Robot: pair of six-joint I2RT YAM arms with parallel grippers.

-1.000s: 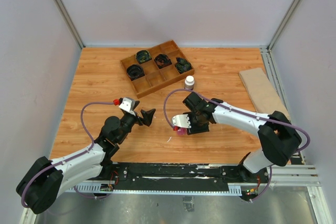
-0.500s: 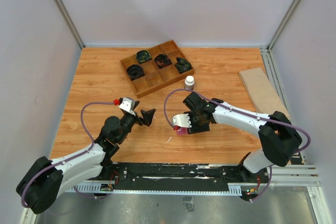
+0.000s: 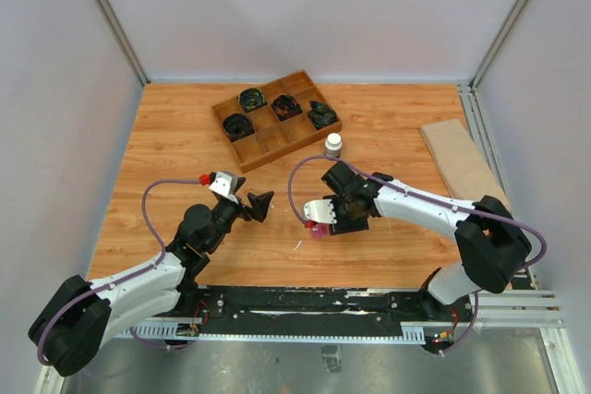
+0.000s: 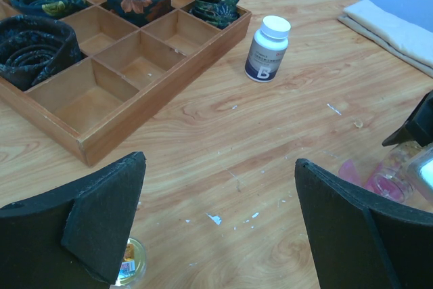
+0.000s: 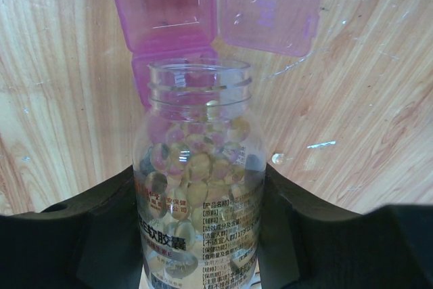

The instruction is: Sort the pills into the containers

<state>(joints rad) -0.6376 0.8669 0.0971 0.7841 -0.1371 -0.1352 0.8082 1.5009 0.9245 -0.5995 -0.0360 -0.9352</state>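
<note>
The right gripper [image 5: 197, 255] pinches a clear glass jar [image 5: 196, 208] between its two black fingers, which press on the jar's sides low on its body. The jar has no cap on. Its mouth points toward the pink pill organiser [image 5: 166, 18] on the wooden table [image 3: 185, 136] and, in the right wrist view, overlaps one compartment of the strip. The tan-yellow pills [image 5: 193, 167] are heaped inside the jar, filling it to about its shoulder. The compartment just beyond the jar's mouth is open, and its lid [image 5: 267, 13] is flipped out flat to the side. The next compartment along the strip looks closed. A small clear bead [image 5: 276, 159] lies on the wood just beside the jar; whether it is a pill cannot be told.

The left gripper [image 4: 216, 228] is spread wide and holds nothing. It hangs over bare wood, well apart from the organiser. A small round lid-like thing [image 4: 128, 270] shows under its left finger. Farther back, a white-capped bottle [image 4: 267, 49] stands upright near the corner of a wooden divided tray [image 4: 145, 116]. Several of the tray's cells hold dark coiled items [image 4: 34, 45]. A tan board [image 3: 462, 163] lies at the table's right edge
</note>
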